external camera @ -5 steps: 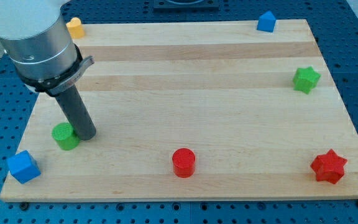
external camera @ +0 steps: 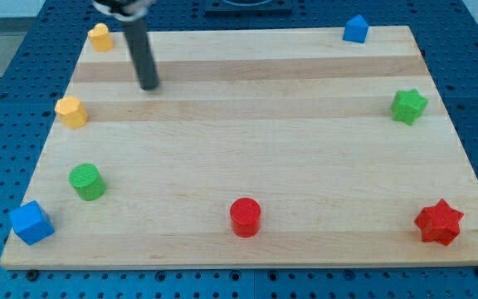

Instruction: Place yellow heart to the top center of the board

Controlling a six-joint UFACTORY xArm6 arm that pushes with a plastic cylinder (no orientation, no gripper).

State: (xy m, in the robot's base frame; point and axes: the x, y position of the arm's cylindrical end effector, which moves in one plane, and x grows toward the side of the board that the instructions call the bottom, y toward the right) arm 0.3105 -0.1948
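Finding 1, tool state. We carry no pincer, so there is nothing wide, narrow or holding to report. The arm ends in a dark rod, and its tip [external camera: 148,86] rests on the board [external camera: 256,133], touching no block.

Finding 2, task object. Two yellow blocks lie to the view's left of the tip, and their shapes are too small to confirm. The yellow block at the corner [external camera: 99,36] sits up and left of the tip, near it, and its rounded top suggests it is the heart. The yellow faceted block [external camera: 71,110] sits down and left of the tip, by the board's left edge. We judge the first to be the task's thing, with reservations.

Finding 3, positioning. The top centre lies to the view's right of the tip. The tip therefore stands between the corner block and its goal, which is the wrong side for a push. We judge that it must pass round to that block's left before it can drive the block rightward along the top edge.

Finding 4, other items. The green cylinder [external camera: 86,181], blue cube [external camera: 31,223] and red cylinder [external camera: 245,217] lie well below the tip. The blue block [external camera: 355,29], green star [external camera: 409,106] and red star [external camera: 439,222] lie far to its right. None obstructs the route.
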